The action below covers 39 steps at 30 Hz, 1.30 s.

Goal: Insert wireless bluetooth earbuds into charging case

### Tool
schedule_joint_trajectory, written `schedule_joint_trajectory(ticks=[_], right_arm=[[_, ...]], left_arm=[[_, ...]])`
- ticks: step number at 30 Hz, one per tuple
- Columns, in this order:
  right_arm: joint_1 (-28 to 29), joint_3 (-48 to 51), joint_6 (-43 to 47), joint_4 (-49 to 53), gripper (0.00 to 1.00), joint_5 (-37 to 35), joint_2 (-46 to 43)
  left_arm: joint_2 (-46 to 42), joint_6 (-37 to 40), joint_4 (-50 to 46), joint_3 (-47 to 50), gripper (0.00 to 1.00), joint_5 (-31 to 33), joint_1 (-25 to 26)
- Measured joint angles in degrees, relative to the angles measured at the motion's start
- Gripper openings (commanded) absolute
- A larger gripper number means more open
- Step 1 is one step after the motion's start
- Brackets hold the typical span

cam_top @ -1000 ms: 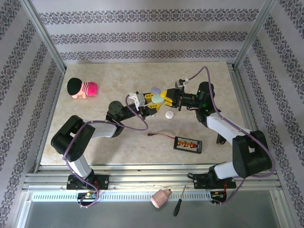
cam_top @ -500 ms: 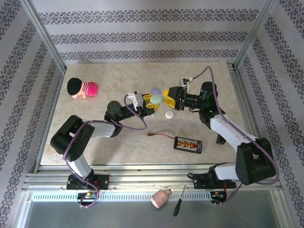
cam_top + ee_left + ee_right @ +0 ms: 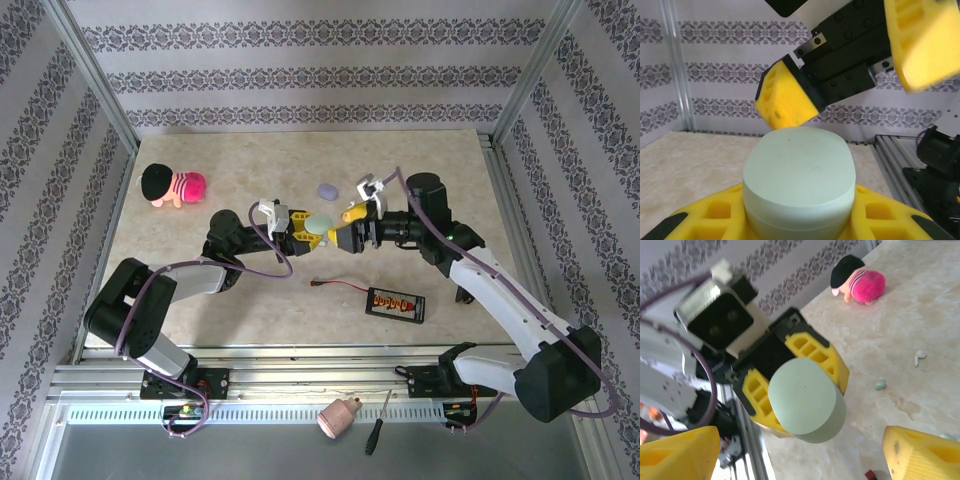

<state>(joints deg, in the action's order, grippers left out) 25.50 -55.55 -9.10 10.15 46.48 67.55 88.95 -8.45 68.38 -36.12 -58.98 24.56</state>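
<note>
A white earbud (image 3: 919, 357) and a pale green earbud (image 3: 880, 384) lie loose on the table (image 3: 250, 310), a little apart from each other. They are out ahead of the right gripper (image 3: 800, 457) and beyond the thing it faces, with nothing touching them. Nearer in, the pale green charging case (image 3: 320, 224) sits lid-down and closed, clamped by its sides between the yellow fingers of the left gripper (image 3: 311, 229) and lifted clear of the table. The right gripper is spread wide and holds nothing. Its two yellow fingers stand on either side of the case, nose to nose with the left gripper. In the left wrist view one of them hangs just over the case's far edge, and contact there cannot be made out. A lavender case (image 3: 327, 189) rests on the table just past where the two grippers meet. A pink and black plush toy (image 3: 172, 185) lies well off on the left gripper's outer side. A black module with an orange label (image 3: 397, 303) and a thin wire lies to the side of the right arm, behind its gripper.
</note>
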Motion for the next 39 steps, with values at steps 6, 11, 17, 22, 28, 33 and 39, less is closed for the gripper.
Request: schedule_joint_trajectory(ticks=[6, 11, 17, 22, 28, 33, 39], right_arm=[[3.56, -2.32, 9.2, 4.96, 0.84, -2.62, 2.78], [3.65, -2.99, 11.06, 5.62, 0.83, -5.53, 4.57], [3.65, -3.72, 10.73, 5.99, 0.81, -7.54, 5.27], [3.43, -3.74, 8.85, 5.88, 0.8, -7.67, 5.25], [2.1, -3.78, 6.78, 3.82, 0.8, -6.99, 5.22], [1.62, -4.09, 5.9, 2.25, 0.8, -7.04, 5.25], [0.61, -4.39, 4.74, 0.96, 0.8, -8.76, 5.38]], left_arm=[[-0.74, -0.02, -2.01, 0.66, 0.35, -2.91, 0.0], [-1.16, -0.7, -2.14, 0.79, 0.35, -3.93, 0.0], [-1.42, -1.07, -2.21, 0.87, 0.35, -3.65, -0.31], [-1.42, -1.05, -2.32, 0.87, 0.35, -3.32, -0.31], [-1.42, -1.05, -3.69, 0.96, 0.35, -2.73, -0.31], [-1.4, -1.07, -3.85, 1.05, 0.35, -3.15, -0.31], [-1.33, -1.31, -2.91, 1.14, 0.35, -5.22, -0.31]])
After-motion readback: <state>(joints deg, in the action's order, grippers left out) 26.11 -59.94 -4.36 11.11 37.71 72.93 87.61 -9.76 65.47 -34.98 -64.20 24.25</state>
